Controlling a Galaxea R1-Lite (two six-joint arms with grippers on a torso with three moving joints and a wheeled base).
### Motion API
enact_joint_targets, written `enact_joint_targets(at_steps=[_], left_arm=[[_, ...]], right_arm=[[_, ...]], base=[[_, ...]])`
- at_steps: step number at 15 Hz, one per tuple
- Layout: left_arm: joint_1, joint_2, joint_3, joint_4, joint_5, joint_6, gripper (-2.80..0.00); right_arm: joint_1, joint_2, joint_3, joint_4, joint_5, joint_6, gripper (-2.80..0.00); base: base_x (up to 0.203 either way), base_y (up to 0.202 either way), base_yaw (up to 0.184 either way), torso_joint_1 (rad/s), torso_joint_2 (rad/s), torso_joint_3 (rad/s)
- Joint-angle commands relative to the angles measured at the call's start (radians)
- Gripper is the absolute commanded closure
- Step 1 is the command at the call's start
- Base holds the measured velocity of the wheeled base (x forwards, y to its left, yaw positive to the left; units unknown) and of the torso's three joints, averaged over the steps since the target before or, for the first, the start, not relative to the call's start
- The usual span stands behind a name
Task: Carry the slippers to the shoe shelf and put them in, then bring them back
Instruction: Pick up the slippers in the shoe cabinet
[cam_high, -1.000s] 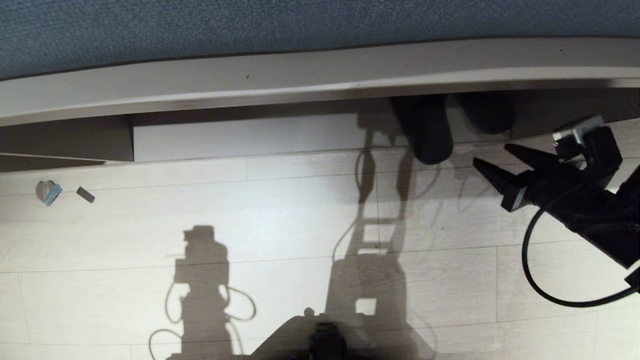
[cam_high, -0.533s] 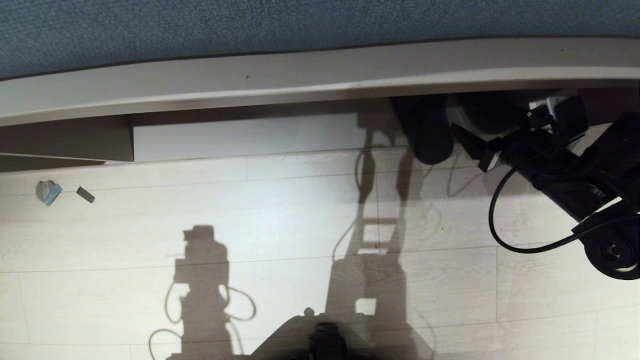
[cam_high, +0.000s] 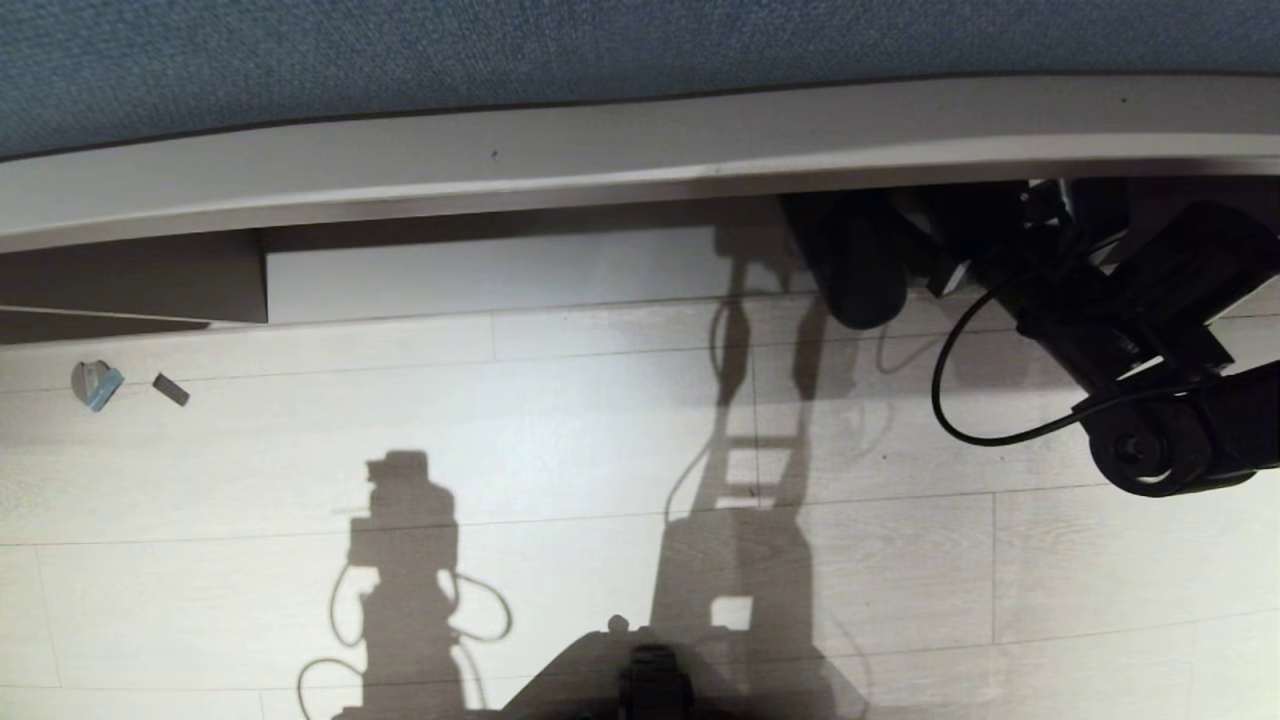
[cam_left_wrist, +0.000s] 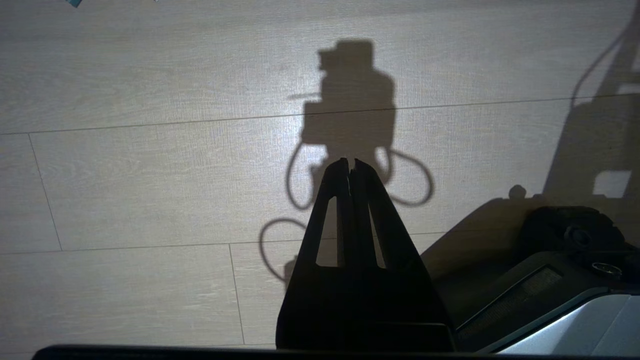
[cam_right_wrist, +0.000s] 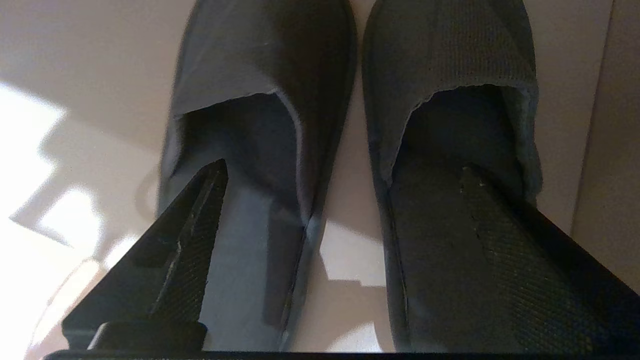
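Note:
The two dark grey slippers lie side by side on the pale base board of the shoe shelf (cam_high: 500, 265), toes pointing inward. In the head view the left slipper (cam_high: 850, 265) sticks out past the shelf's front edge, and my right arm mostly covers the other slipper (cam_high: 975, 225). My right gripper (cam_high: 955, 262) reaches into the shelf opening. The right wrist view shows my right gripper (cam_right_wrist: 342, 167) open wide, one finger over the bluish insole of each slipper (cam_right_wrist: 260, 75) (cam_right_wrist: 450, 60), holding nothing. My left gripper (cam_left_wrist: 350, 162) hangs shut over the bare floor, outside the head view.
The shelf's side wall (cam_right_wrist: 610, 150) stands close beside the right slipper. A black cable (cam_high: 960, 420) loops from my right arm over the floor. Two small scraps (cam_high: 97, 384) (cam_high: 171, 390) lie on the floor at far left. My base (cam_high: 650, 680) shows at the bottom edge.
My right arm has moved forward from the open floor into the shelf opening, up to the slippers, and its jaws have spread wider. The slippers have not moved.

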Motion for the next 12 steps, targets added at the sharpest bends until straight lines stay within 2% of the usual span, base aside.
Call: enact_joint_targets(at_steps=[1, 6, 12], left_arm=[[0.000, 0.000, 0.000, 0.000, 0.001, 0.000, 0.00], [0.000, 0.000, 0.000, 0.000, 0.001, 0.000, 0.00], [0.000, 0.000, 0.000, 0.000, 0.001, 0.000, 0.00]], right_arm=[[0.004, 0.040, -0.037, -0.016, 0.002, 0.015, -2.80], [0.023, 0.098, -0.125, -0.036, -0.001, 0.054, -2.80], [0.024, 0.183, -0.249, -0.016, -0.006, 0.057, -2.80]], base=[[0.000, 0.000, 0.000, 0.000, 0.00, 0.000], [0.000, 0.000, 0.000, 0.000, 0.00, 0.000], [0.000, 0.000, 0.000, 0.000, 0.00, 0.000]])
